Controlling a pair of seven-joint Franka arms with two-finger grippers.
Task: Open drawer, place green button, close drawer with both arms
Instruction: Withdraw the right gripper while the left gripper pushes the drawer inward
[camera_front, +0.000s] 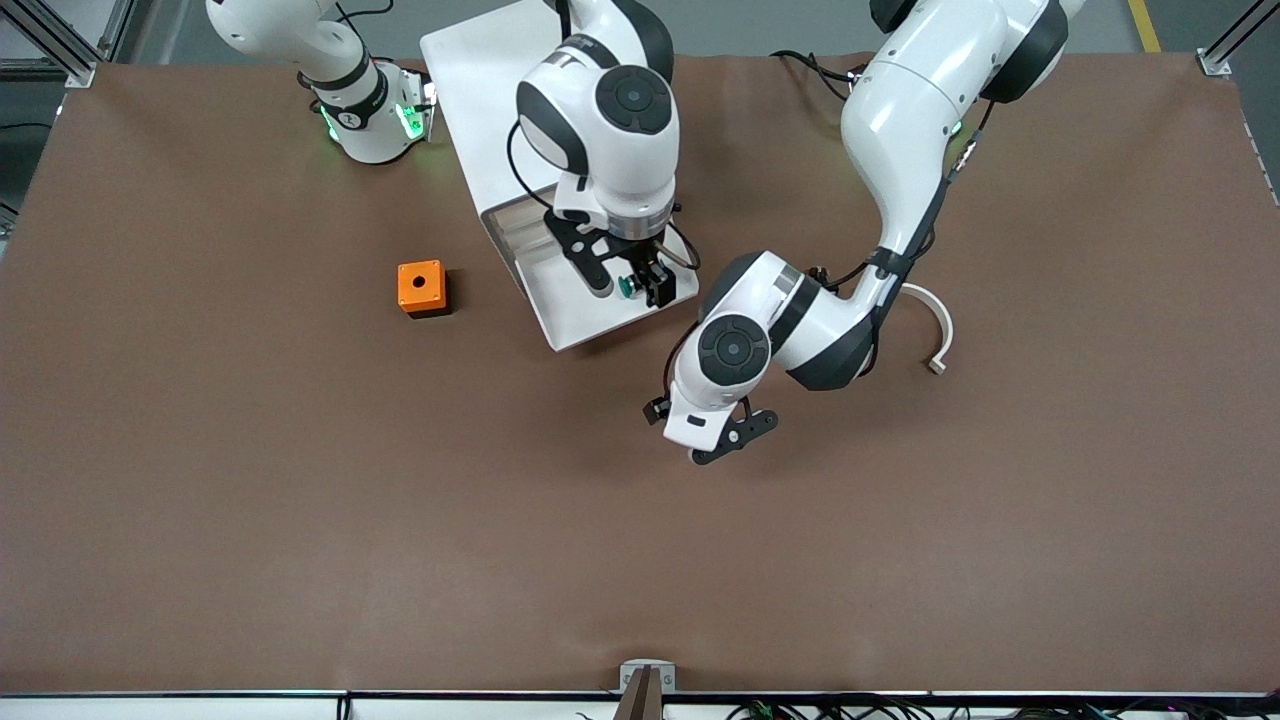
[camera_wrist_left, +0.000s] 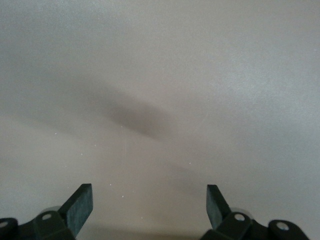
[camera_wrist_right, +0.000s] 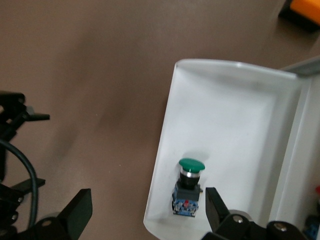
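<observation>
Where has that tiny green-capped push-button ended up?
The green-capped push-button lies inside the pulled-out white tray drawer, near its front end, just under the open right gripper.

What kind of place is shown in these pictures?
Probably a robotics lab bench. Two white robot arms stand at a brown table framed by metal rails; the open right gripper hangs over a drawer holding a green button, the left gripper open over bare table.

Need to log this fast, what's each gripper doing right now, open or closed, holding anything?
Left gripper: jaws open, empty, over bare table.
Right gripper: jaws open, empty, over the open drawer; the button lies in it.
</observation>
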